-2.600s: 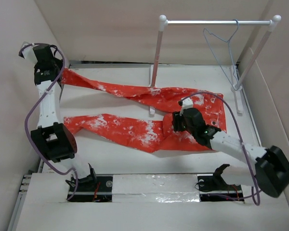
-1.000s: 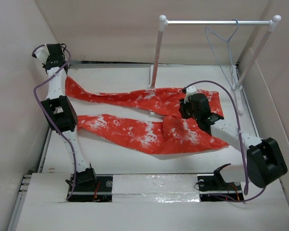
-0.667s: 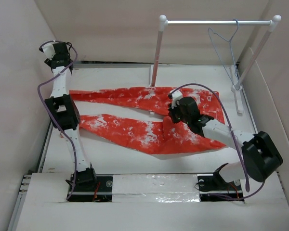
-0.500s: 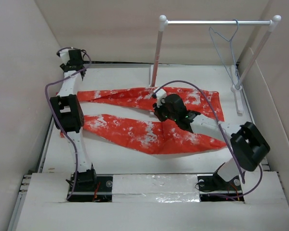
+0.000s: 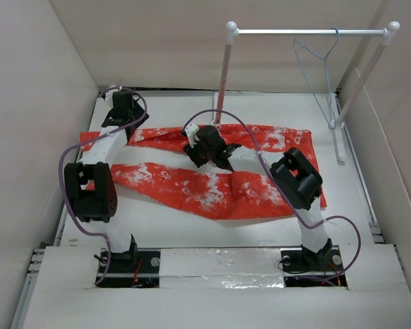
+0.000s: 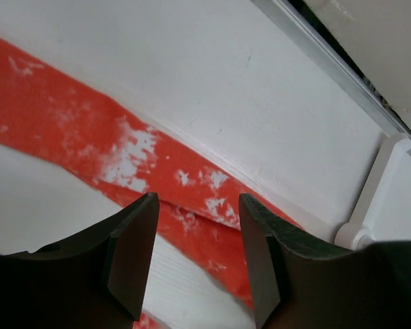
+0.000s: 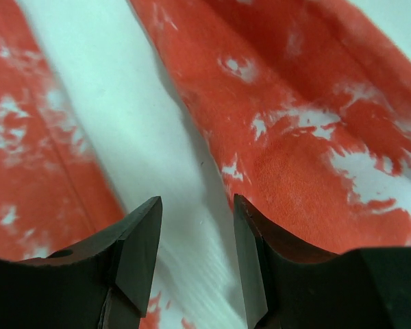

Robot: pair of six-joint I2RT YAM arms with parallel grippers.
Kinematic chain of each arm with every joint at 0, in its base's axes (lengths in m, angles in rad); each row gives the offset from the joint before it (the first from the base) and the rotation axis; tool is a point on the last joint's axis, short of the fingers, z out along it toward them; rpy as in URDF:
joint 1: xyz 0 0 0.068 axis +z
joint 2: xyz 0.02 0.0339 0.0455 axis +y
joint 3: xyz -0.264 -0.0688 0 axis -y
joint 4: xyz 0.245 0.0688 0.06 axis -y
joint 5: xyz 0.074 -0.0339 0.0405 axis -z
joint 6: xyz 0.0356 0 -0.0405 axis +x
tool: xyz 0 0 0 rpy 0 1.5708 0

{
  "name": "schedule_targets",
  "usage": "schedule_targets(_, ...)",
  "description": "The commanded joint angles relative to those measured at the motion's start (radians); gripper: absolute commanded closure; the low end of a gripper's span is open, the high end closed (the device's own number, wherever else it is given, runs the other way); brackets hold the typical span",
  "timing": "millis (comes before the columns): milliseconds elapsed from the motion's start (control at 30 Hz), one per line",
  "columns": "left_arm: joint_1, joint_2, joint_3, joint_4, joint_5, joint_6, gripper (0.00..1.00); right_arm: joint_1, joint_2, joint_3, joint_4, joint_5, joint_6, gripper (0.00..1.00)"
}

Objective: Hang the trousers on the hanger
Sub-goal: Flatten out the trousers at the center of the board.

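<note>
The red-orange trousers (image 5: 192,185) with white blotches lie flat on the table, legs pointing left and waist at the right. On the rail at the back right hangs the pale wire hanger (image 5: 314,68), apart from both arms. My left gripper (image 5: 127,113) hovers over the far leg near its left end. In the left wrist view it (image 6: 198,260) is open and empty above that leg (image 6: 68,130). Over the middle, my right gripper (image 5: 207,154) is also open. The right wrist view shows it (image 7: 197,260) empty above the white gap beside the far leg (image 7: 315,137).
A white two-pole rail stand (image 5: 308,31) rises at the back, its feet on the table; one foot (image 6: 377,199) shows in the left wrist view. Walls close in the table on the left, back and right.
Only the left gripper has opened. The left one let go of the far leg's end and moved right and down. The right arm swung left from the waist to the middle. The far leg now lies flat.
</note>
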Motion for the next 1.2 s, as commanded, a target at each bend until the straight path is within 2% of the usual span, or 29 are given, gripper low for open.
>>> schedule_targets(0, 0.010, -0.079, -0.099, 0.035, 0.076, -0.099, 0.52, 0.001, 0.050, 0.094, -0.037, 0.017, -0.026, 0.48)
schedule_targets(100, 0.070, -0.090, -0.205, 0.078, 0.118, -0.170, 0.46, 0.010, 0.074, 0.134, -0.089, 0.041, -0.019, 0.57)
schedule_targets(233, 0.127, -0.083, -0.276, 0.111, 0.114, -0.205, 0.46, 0.010, 0.027, 0.024, 0.047, 0.102, 0.007, 0.84)
schedule_targets(267, 0.139, -0.081, -0.280, 0.111, 0.100, -0.207, 0.46, 0.010, 0.019, -0.019, 0.070, 0.124, 0.010, 0.87)
schedule_targets(367, 0.152, -0.075, -0.282, 0.098, 0.047, -0.213, 0.40, 0.010, 0.018, -0.039, 0.098, 0.174, 0.017, 0.86)
schedule_targets(400, 0.168, -0.072, -0.283, 0.095, 0.039, -0.216, 0.39, 0.010, 0.022, -0.034, 0.097, 0.179, 0.016, 0.82)
schedule_targets(433, 0.179, -0.073, -0.291, 0.091, 0.033, -0.222, 0.38, 0.010, 0.025, -0.028, 0.086, 0.176, 0.007, 0.68)
schedule_targets(500, 0.223, -0.080, -0.312, 0.107, 0.045, -0.234, 0.38, 0.010, 0.056, 0.016, 0.058, 0.152, -0.004, 0.54)
schedule_targets(567, 0.251, -0.083, -0.342, 0.137, 0.066, -0.251, 0.38, 0.010, 0.090, 0.047, 0.020, 0.132, -0.015, 0.52)
schedule_targets(600, 0.261, -0.074, -0.345, 0.140, 0.066, -0.253, 0.38, 0.010, 0.100, 0.058, 0.012, 0.129, -0.015, 0.53)
schedule_targets(700, 0.274, -0.043, -0.325, 0.128, 0.054, -0.251, 0.39, 0.010, 0.114, 0.078, 0.009, 0.127, -0.012, 0.65)
schedule_targets(733, 0.284, -0.035, -0.310, 0.119, 0.044, -0.250, 0.39, 0.010, 0.116, 0.081, 0.011, 0.125, -0.010, 0.80)
schedule_targets(800, 0.285, -0.009, -0.293, 0.108, 0.031, -0.251, 0.41, 0.010, 0.120, 0.087, 0.005, 0.124, -0.007, 0.88)
schedule_targets(833, 0.285, 0.000, -0.276, 0.090, 0.022, -0.256, 0.41, 0.001, 0.119, 0.085, 0.008, 0.125, -0.006, 0.96)
schedule_targets(867, 0.297, 0.008, -0.273, 0.087, 0.011, -0.259, 0.41, 0.001, 0.119, 0.081, 0.009, 0.125, -0.004, 1.00)
schedule_targets(1167, 0.318, 0.143, -0.184, 0.053, 0.034, -0.285, 0.43, -0.008, 0.048, -0.030, 0.066, 0.113, 0.028, 1.00)
